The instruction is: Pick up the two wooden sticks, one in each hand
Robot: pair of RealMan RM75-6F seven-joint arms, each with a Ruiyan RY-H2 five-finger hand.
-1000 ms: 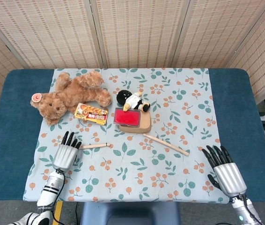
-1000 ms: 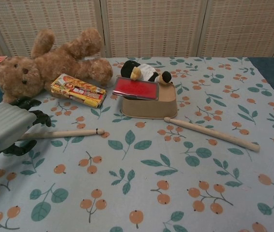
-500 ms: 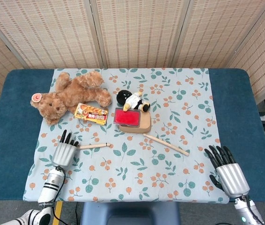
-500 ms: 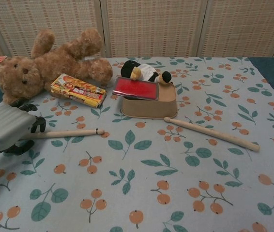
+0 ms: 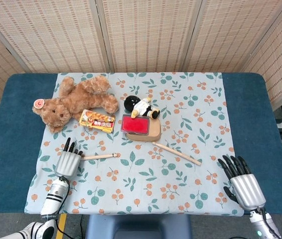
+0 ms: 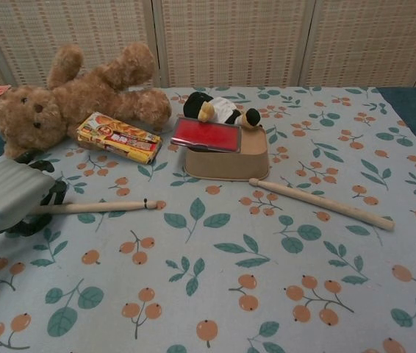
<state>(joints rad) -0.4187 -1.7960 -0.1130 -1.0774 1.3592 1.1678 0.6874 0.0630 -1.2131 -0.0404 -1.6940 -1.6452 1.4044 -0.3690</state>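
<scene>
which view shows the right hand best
The head view: the right hand shows at the table's near right edge, fingers spread, short of the longer stick. The chest view does not show it.

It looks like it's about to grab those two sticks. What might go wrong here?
The left hand is closed only around the very end of the left stick, so the long free end might tip or slip when lifted. The right stick lies with one end against the tan box; the right hand is far from it and could knock the box or the penguin toy when reaching in.
</scene>
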